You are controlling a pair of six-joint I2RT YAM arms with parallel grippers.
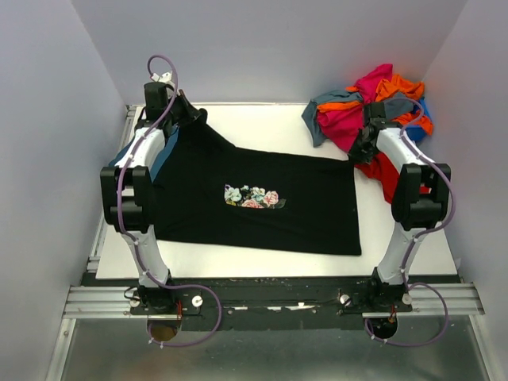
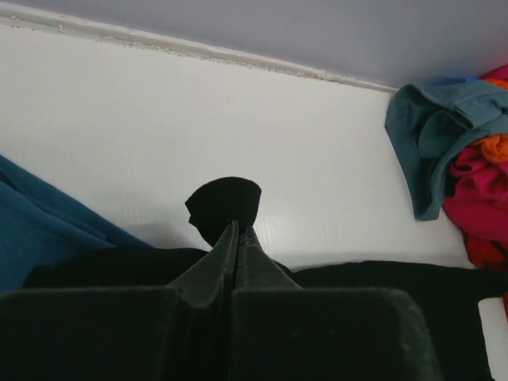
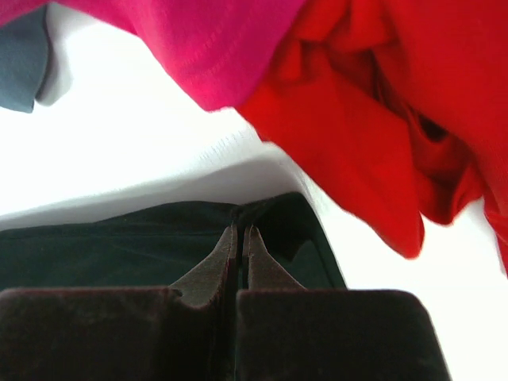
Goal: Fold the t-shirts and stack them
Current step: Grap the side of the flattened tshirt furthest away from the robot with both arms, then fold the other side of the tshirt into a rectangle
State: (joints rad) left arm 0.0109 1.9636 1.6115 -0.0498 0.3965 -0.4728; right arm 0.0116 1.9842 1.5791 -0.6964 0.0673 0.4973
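Closest in, bolted at the near rail: left arm (image 1: 131,190), stretched up the left side, elbow raised. Pinching the far left corner of the black t-shirt (image 1: 262,198) with the left jaws, clamped shut, just beside a teal t-shirt (image 2: 40,230). Spread across the desk (image 1: 262,119), flower print up. Then the right arm (image 1: 417,190), reaching forward: right jaws nipped closed on the far right corner, hard against the pile of t-shirts (image 1: 369,99). Probably best to keep both corners level, pull taut, bring them forward together.
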